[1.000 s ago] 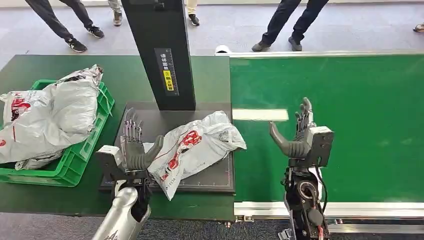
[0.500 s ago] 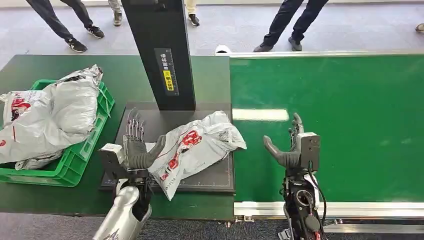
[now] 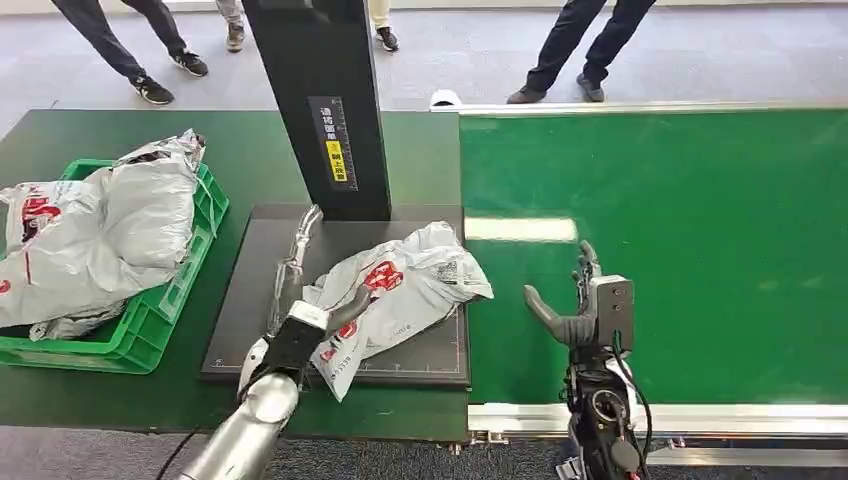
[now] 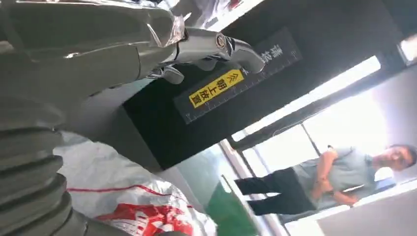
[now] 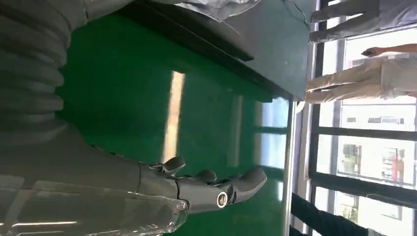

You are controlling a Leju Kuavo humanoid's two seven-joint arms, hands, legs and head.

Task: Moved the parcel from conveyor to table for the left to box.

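The parcel [image 3: 400, 290] is lying on the black platform [image 3: 250, 330] of the desk [image 3: 120, 390], left of the conveyor [image 3: 700, 250]. The left robot hand [image 3: 300, 300] is being held flat at its near-left edge, fingers extended, gripping nothing. The right robot hand [image 3: 580, 305] is being held wide over the belt.

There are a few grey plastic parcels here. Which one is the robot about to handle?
The parcel lying alone on the black platform, with the left hand at its edge. The other parcels are piled in the green crate, away from both hands.
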